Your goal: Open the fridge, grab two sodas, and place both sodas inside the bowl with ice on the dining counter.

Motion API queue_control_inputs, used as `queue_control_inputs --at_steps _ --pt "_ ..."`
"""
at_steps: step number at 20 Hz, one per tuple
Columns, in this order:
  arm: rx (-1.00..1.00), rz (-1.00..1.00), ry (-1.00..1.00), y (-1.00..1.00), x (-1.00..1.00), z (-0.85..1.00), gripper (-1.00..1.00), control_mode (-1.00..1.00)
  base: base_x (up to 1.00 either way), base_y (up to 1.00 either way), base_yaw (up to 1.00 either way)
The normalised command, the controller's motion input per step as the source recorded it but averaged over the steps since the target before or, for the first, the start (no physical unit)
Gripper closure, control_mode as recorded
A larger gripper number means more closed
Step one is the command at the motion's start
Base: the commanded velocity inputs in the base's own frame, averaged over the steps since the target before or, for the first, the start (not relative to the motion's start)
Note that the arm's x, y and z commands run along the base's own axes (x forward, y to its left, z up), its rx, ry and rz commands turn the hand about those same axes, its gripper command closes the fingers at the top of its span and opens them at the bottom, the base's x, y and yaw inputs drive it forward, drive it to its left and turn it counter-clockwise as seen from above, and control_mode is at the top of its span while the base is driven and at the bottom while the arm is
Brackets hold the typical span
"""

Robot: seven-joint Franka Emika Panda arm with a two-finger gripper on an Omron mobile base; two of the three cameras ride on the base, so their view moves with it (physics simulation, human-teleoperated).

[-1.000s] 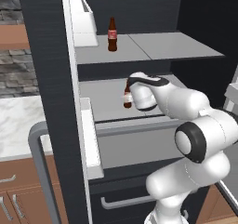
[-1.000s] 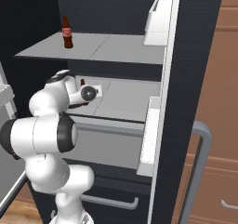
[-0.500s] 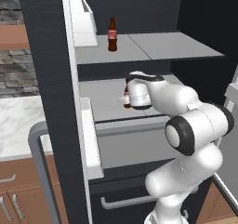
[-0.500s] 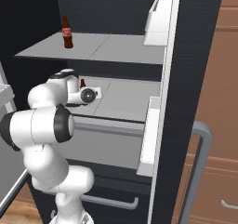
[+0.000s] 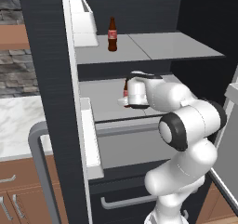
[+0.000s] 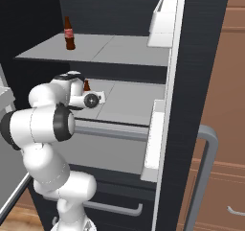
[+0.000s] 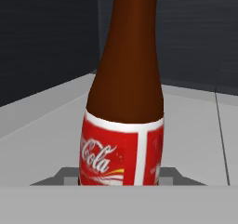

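The black fridge [image 5: 44,79] stands open, its grey shelves bare to view. One soda [image 5: 111,34] [image 6: 69,33], a dark brown bottle with a red label, stands upright on the upper shelf [image 5: 162,46]. A second soda [image 7: 123,125] stands on the middle shelf [image 6: 129,100], its neck [image 6: 86,85] showing above my white hand. My gripper [image 5: 125,96] [image 6: 86,95] [image 7: 121,179] is shut on this second soda, with a dark fingertip pressed to each side of its label. The bowl with ice and the dining counter are out of view.
A white door bin [image 5: 86,21] [image 6: 162,21] hangs on the open door at upper-shelf height. The door's grey handle [image 5: 42,172] [image 6: 206,167] juts toward me. Brown cabinets [image 5: 18,190] [image 6: 229,129] flank the fridge. A drawer with a bar handle [image 5: 125,202] lies below.
The fingers have closed from wide open onto the middle-shelf soda. My forearm and elbow have swung slightly nearer the shelf. Both bottles stand where they were.
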Motion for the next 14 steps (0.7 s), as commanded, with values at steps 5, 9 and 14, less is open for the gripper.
queue_control_inputs --at_steps 5,9,14 --pt "0.00 0.00 0.00 0.00 0.00 -0.02 1.00 -1.00 0.00 0.00 0.00" --pt "0.01 0.00 0.00 0.00 -0.10 0.00 1.00 -1.00 0.00 0.00 0.00" --pt "0.03 0.00 0.00 0.00 -0.18 0.08 1.00 -1.00 0.00 0.00 0.00"
